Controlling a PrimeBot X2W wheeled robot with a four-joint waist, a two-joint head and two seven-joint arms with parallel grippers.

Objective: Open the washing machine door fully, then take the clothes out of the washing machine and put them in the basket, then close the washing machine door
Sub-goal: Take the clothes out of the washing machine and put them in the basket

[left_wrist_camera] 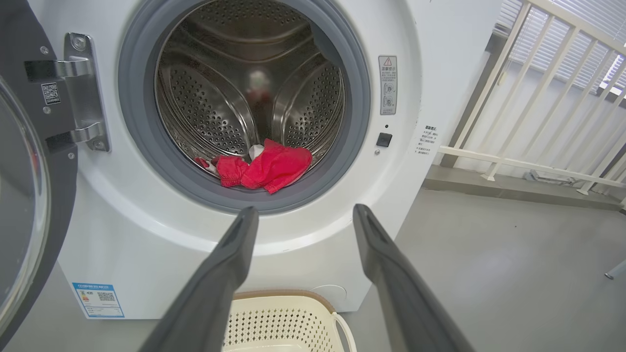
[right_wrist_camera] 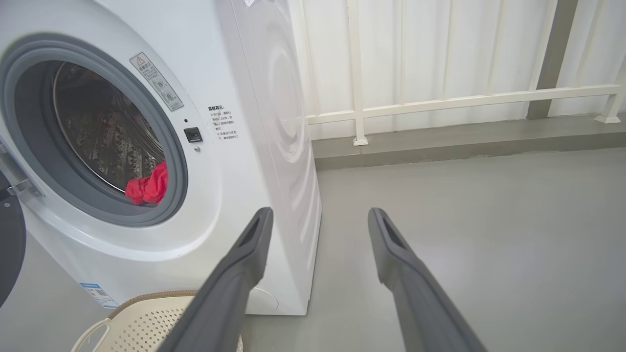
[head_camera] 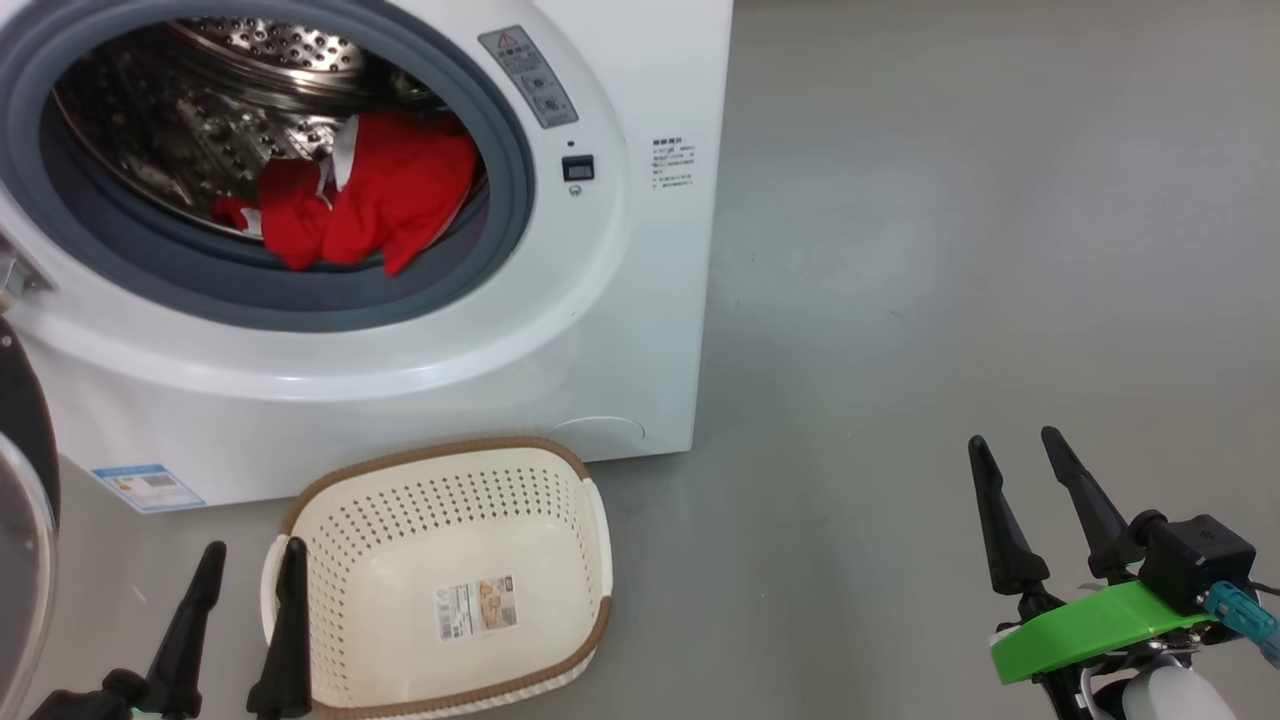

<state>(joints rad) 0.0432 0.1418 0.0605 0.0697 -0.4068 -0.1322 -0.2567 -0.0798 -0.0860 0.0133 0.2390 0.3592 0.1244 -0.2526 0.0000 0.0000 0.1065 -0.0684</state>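
Head view: the washing machine door (head_camera: 22, 430) hangs swung out at the left edge, so I judge the step in hand is lifting out the clothes (head_camera: 380, 190). They lie as a red heap low in the drum (head_camera: 200, 110), just behind the grey gasket (head_camera: 300, 290) of the washing machine (head_camera: 450, 360). The basket (head_camera: 560, 500) stands on the floor (head_camera: 900, 250) below the opening, with no clothes in it yet. The left gripper (head_camera: 254, 548) hovers at the basket's near-left corner. The right gripper (head_camera: 1014, 440) is well off over bare floor. Both sets of jaws stand wide and hold nothing.

Left wrist view: the jaws aim just under the heap, so this arm looks best placed. It should rise over the gasket lip, go in low and pinch the thick middle fold, not a trailing edge.

Right wrist view: the clothes sit at the opening's lower right. This arm would do well to stay clear.
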